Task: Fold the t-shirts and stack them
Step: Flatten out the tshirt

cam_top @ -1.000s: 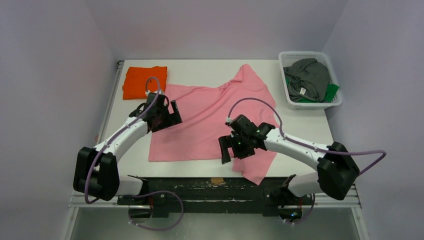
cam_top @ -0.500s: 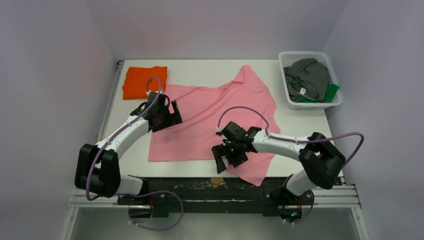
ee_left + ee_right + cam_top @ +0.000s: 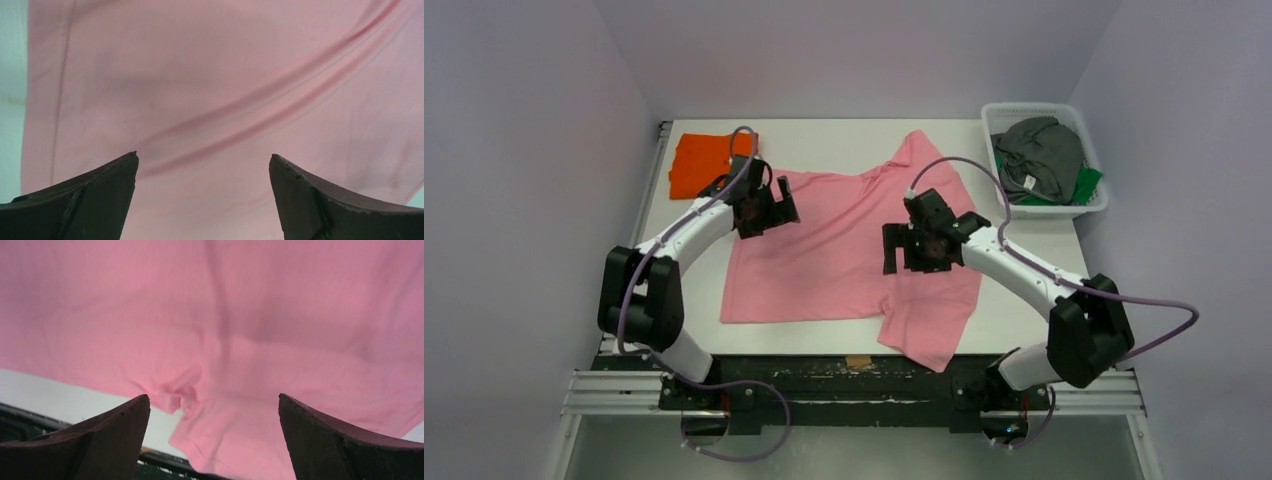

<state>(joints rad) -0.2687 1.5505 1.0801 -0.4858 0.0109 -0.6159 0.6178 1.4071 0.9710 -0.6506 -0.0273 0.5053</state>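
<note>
Across the table, left to right: t-shirt folding with one garment finished.
At the far-left back corner of the table [image 3: 824, 135], the orange t-shirt [image 3: 709, 163] lies folded, the only piece done. The left gripper [image 3: 204, 156], jaws wide and empty, hovers over the left part of the pink t-shirt [image 3: 844, 250], which lies spread mid-table with its lower right corner rumpled at the near edge. The right gripper [image 3: 214, 397], equally wide and holding nothing, hangs over the shirt's right half. In the white mesh basket [image 3: 1052, 210] at far right, the grey t-shirt [image 3: 1039, 155] and green t-shirt [image 3: 1086, 185] lie heaped. By this view, the pink shirt's folding and stacking and both basket shirts remain.
</note>
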